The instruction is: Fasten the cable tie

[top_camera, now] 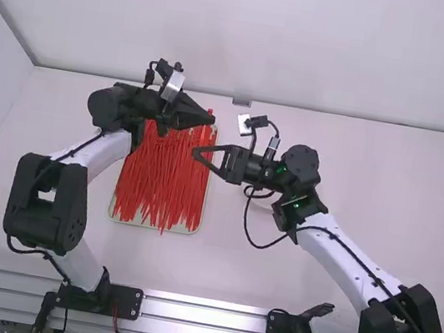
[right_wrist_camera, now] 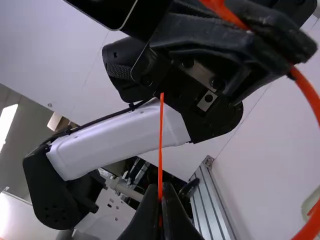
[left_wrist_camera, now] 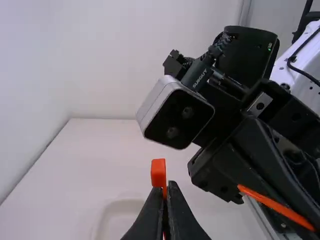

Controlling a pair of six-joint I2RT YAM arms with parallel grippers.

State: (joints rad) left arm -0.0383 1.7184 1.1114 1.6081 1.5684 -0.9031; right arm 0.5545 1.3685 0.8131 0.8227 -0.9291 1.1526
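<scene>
Left gripper (left_wrist_camera: 164, 189) clamped on the cable tie (left_wrist_camera: 158, 172) just below its head. Right gripper (right_wrist_camera: 160, 190) pinches the tie's strand. Both meet over the far end of the tray (top_camera: 187, 229) of red ties (top_camera: 162, 174).

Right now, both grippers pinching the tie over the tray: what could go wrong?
1. The right gripper pinches the tie's thin tail only at its fingertips; it could slip.
2. The left gripper holds just below the small head; the tail may miss it.
3. The grippers sit close; they may collide.
</scene>
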